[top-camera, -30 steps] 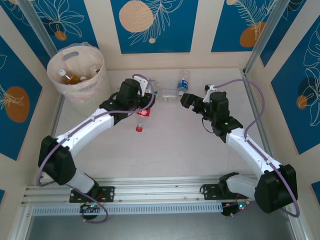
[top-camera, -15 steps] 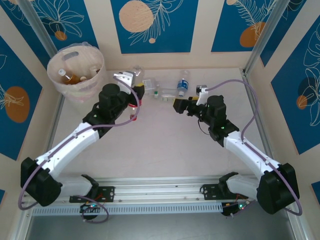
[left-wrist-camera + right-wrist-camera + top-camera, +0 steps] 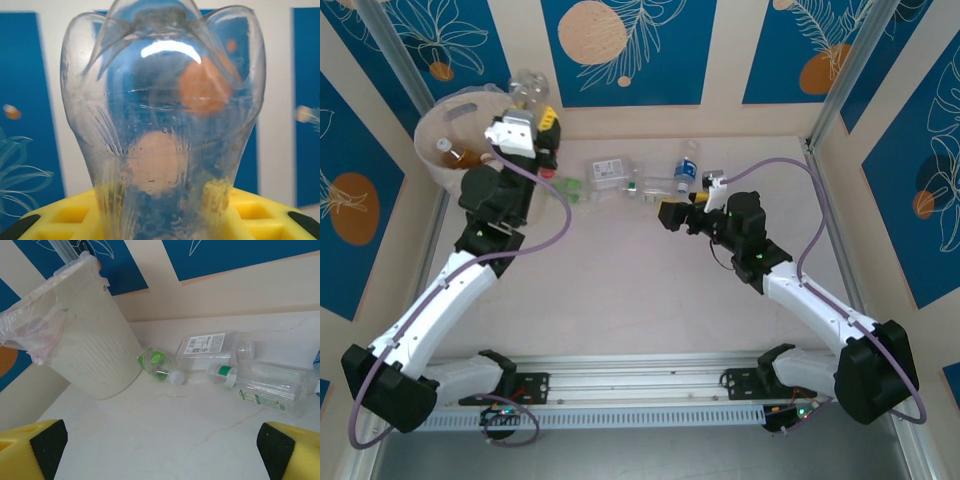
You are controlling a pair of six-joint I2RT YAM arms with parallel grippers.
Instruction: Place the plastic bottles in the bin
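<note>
Blue-and-cream walls close in a pale, marble-like bench; the left jaws are closed on a clear thin-walled bottle [image 3: 525, 90] with a lobed base, holding it high, with the rim of the round cream bin [image 3: 425, 135] just beside them. I judge they should go fully over the bag-lined opening before letting go, as light smooth plastic bounces easily. Right jaws stand wide open and empty, with more clear bottles [image 3: 215, 346] lying just ahead.

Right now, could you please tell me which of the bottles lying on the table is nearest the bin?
The small green-labelled bottle with a white cap, right beside the bin; the white-labelled bottle and the green-capped bottle lie farther away.
</note>
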